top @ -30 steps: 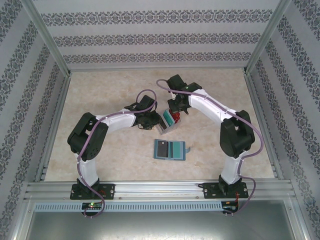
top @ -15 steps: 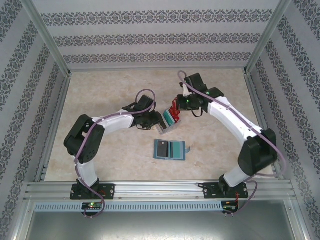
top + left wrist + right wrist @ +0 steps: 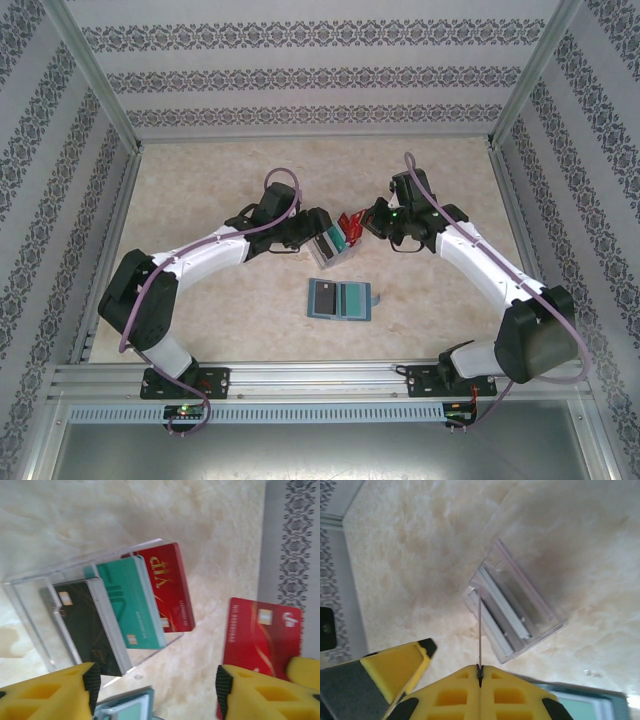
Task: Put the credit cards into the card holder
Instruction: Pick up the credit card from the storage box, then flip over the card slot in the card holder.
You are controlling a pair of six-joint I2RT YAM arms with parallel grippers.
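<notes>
I'm pulling a red card (image 3: 260, 635) clear of the tray (image 3: 35, 587), right hand (image 3: 480, 670) pinching it, left hand (image 3: 156, 682) hanging wide; holder (image 3: 340, 299) next.

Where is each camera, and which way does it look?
Top external: above and behind the arms, looking down at the table; both arms show.
Left wrist: faces the clear tray and held red card; left gripper open below.
Right wrist: looks down past the right gripper, shut on that card.
Both wrist views share the tray.
</notes>
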